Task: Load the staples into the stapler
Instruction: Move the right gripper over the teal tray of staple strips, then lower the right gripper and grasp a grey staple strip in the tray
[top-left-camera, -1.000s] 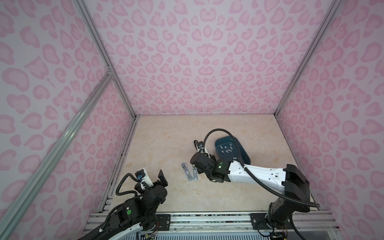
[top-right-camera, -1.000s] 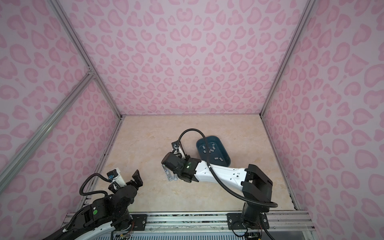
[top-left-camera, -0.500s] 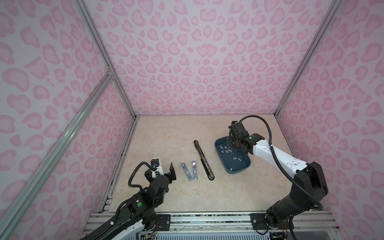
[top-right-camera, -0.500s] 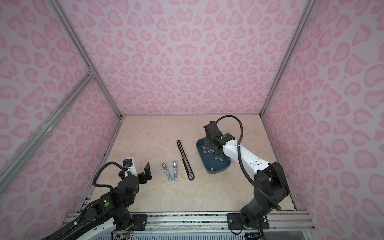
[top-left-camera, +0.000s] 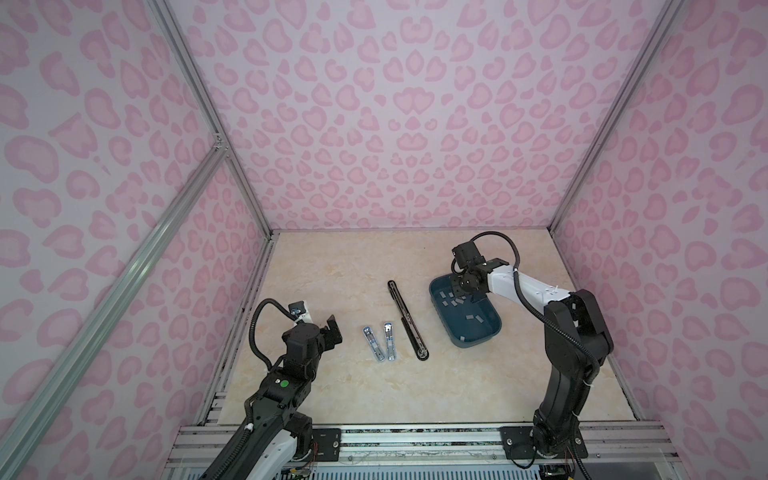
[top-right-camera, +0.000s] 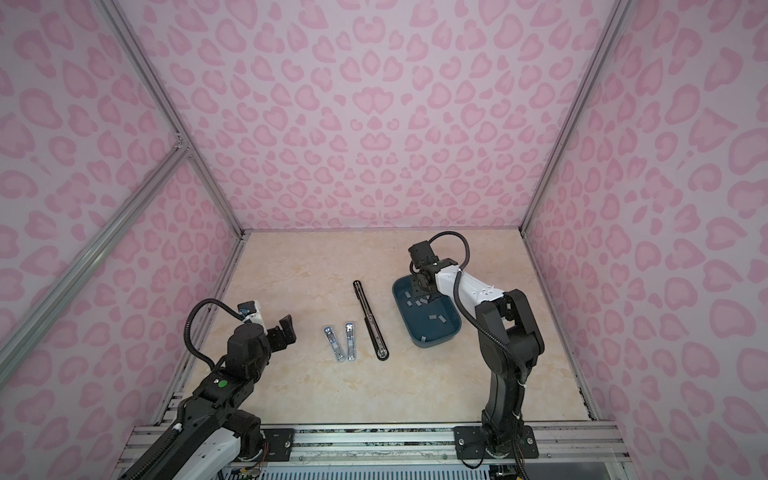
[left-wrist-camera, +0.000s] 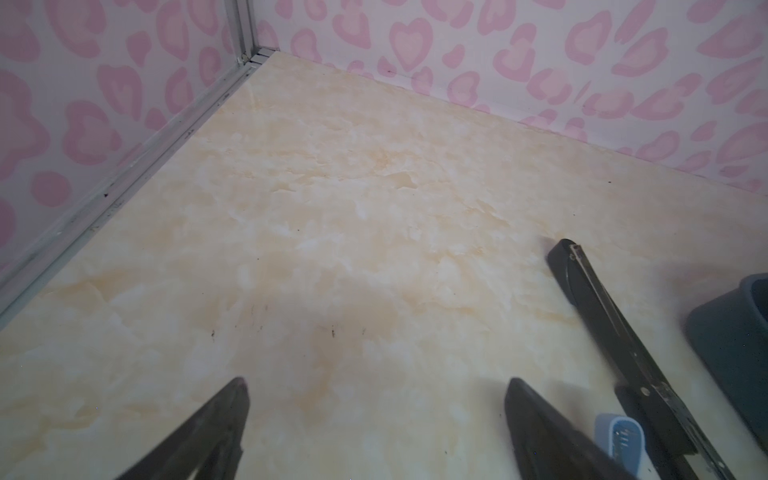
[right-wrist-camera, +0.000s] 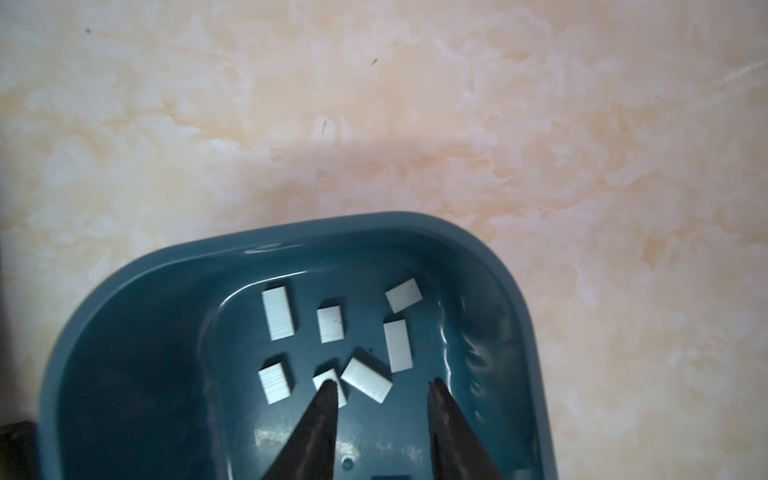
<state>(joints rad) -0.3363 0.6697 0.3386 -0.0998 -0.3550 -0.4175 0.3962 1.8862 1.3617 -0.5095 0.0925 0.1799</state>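
**A:** How is the right gripper (right-wrist-camera: 382, 384) seen?

**B:** Its fingers are held partly apart and lowered into the blue tray (right-wrist-camera: 291, 226). Nothing is clamped between them. One fingertip (right-wrist-camera: 328, 395) is seen over the corner of a strip, but contact cannot be told.

**A:** Where are the staples found?

**B:** The staples (right-wrist-camera: 278, 313) are scattered flat on the tray floor. Most are gathered at the far end under the gripper, and a few lie nearer the robot.

**A:** And the left gripper (left-wrist-camera: 376, 382)?

**B:** It is spread wide and empty, held over the bare table (left-wrist-camera: 332, 208) on the left side.

**A:** What is laid between the arms?

**B:** A black stapler (top-left-camera: 405, 318) is opened out flat beside the tray. Two small light-blue staplers (top-left-camera: 389, 340) are laid side by side, between it and the left gripper.
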